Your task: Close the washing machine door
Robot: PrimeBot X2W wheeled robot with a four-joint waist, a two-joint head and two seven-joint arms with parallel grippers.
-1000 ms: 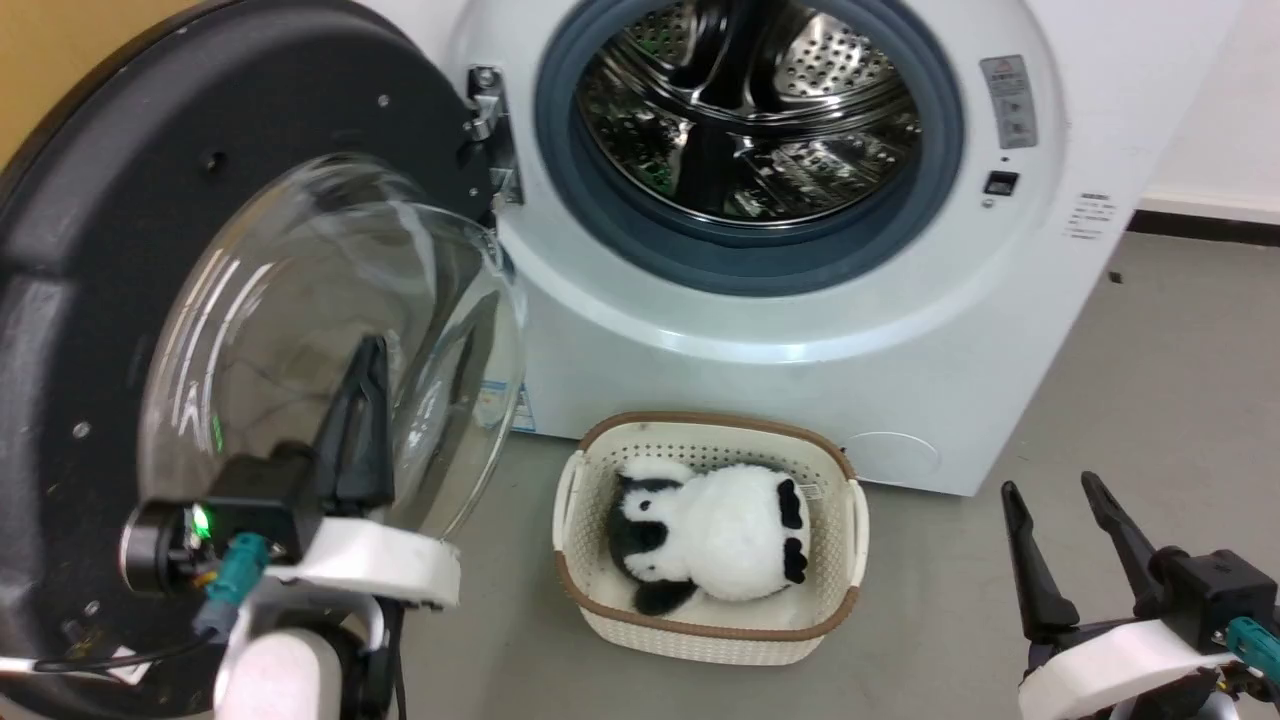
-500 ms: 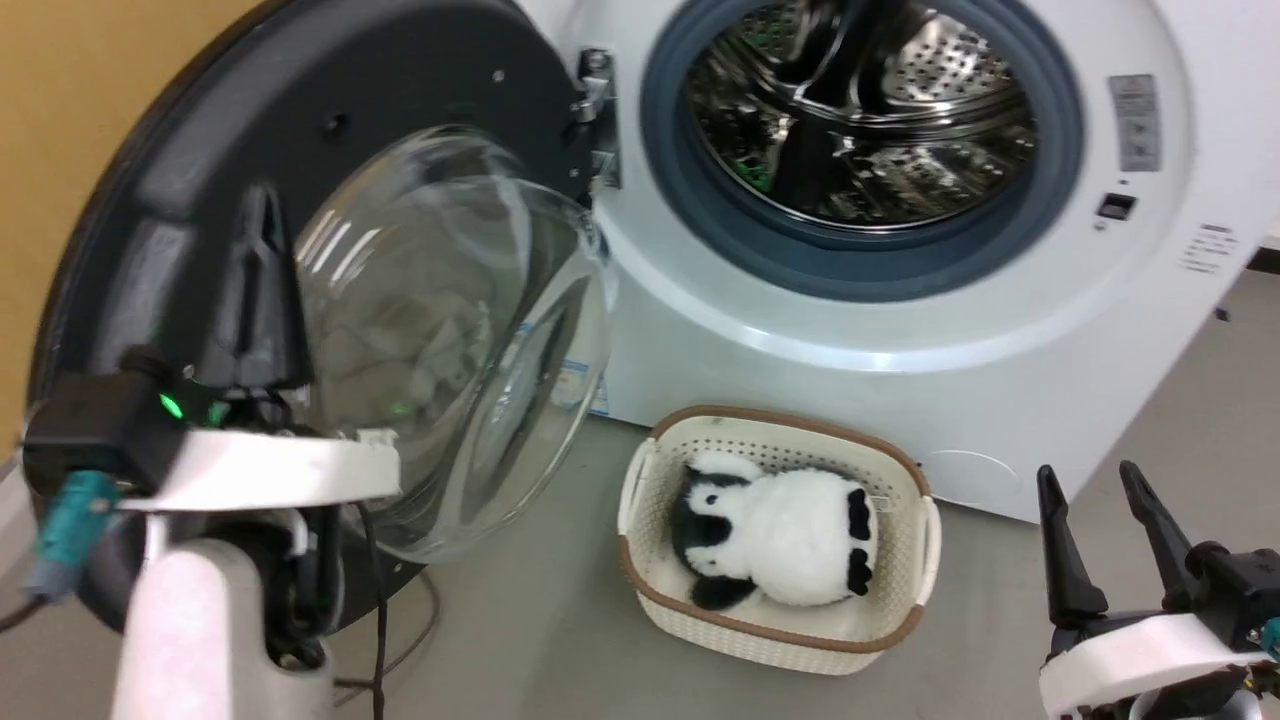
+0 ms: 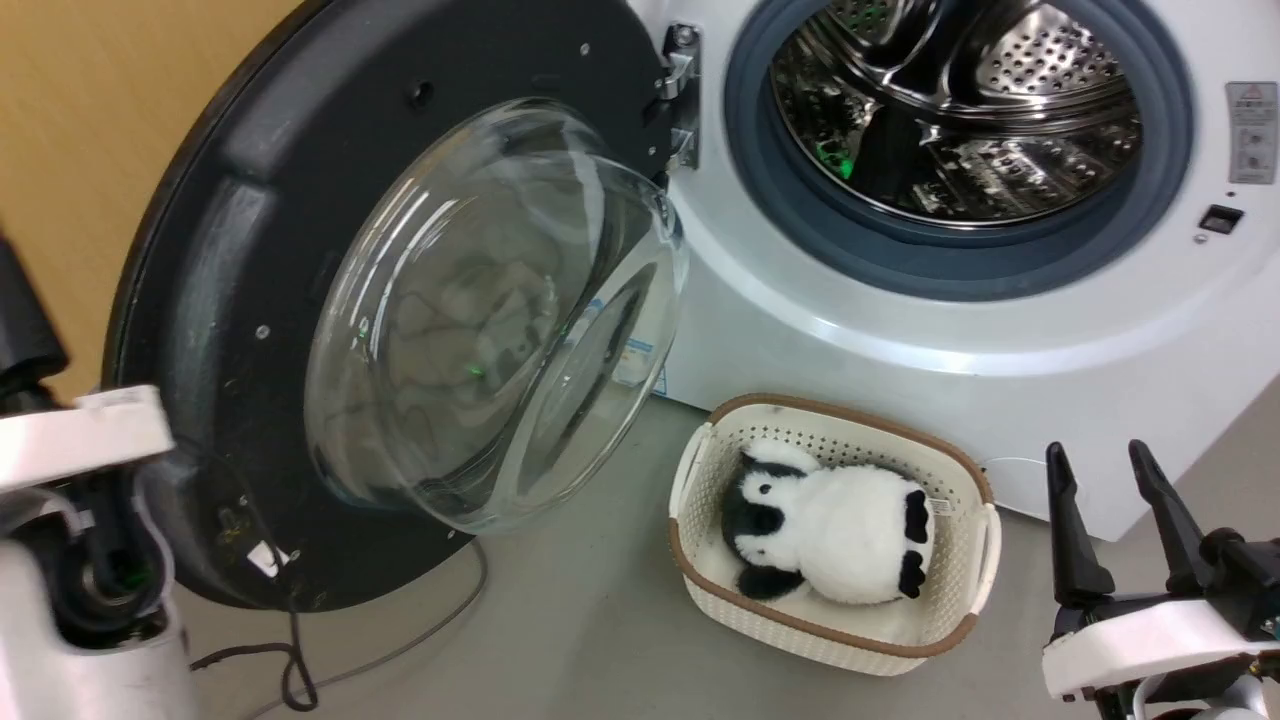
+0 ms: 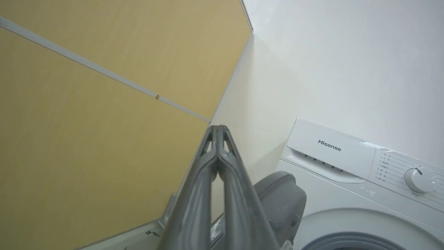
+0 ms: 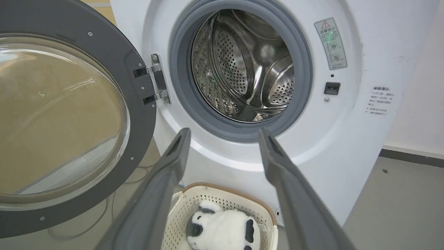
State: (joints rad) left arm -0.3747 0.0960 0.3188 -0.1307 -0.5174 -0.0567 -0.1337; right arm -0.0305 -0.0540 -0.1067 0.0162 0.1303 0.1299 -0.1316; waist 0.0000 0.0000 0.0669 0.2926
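The washing machine door (image 3: 250,250) stands swung open to the left, a black disc with a clear glass dome (image 3: 490,320) bulging toward me. The white washing machine (image 3: 900,330) shows its grey gasket and steel drum (image 3: 960,110). My left gripper (image 4: 216,129) is shut on nothing and points up at the wall corner. It is past the door's outer left edge (image 4: 281,198), and its white wrist (image 3: 85,435) is at the far left. My right gripper (image 3: 1096,452) is open and low at the right, facing the drum (image 5: 242,69) and the door (image 5: 140,114).
A cream basket (image 3: 975,480) holding a black-and-white panda plush (image 3: 840,530) sits on the grey floor in front of the machine. A dark cable (image 3: 300,660) lies under the door. A yellow wall (image 3: 100,120) runs close behind the door.
The camera has turned left, shifting the whole picture right. My left gripper has moved from in front of the glass dome, across the black rim, to beyond the door's left edge. The right gripper is unchanged.
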